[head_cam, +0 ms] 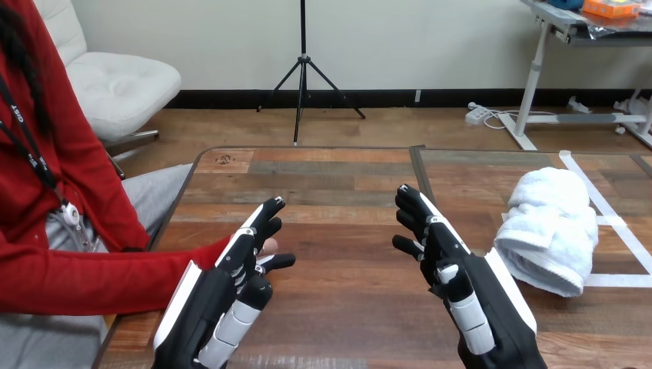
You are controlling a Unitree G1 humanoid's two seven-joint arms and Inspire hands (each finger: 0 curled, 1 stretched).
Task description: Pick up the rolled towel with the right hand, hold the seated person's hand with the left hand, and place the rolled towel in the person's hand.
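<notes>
Right up front, the robot's left hand (223, 284) comes in from the bottom-left corner. It is black w/ white back shells, fingers reaching out fairly straight toward the table's middle and thumb splayed to the side. They aren't curled round anything I can see. Just under and behind those fingers sits the person's hand (268, 245), mostly hidden, w/ only a small bit of it peeking out between fingers and thumb. Whether the two actually touch, can't tell. The red sleeve (115, 273) leads to it from the left edge, lying along the table's side.

Opposite, the right hand (461, 269) rises from the bottom edge w/ palm turned inward and fingers loosely extended – holding nothing, and apart from the left hand w/ bare wood between them.

Further back and to the right lies the white rolled terry-cloth towel (550, 227), resting on the dark wood-plank table (338, 184). It is just beside the right hand but not touching it – sitting inside an area marked w/ strips of white tape (624, 280).
</notes>
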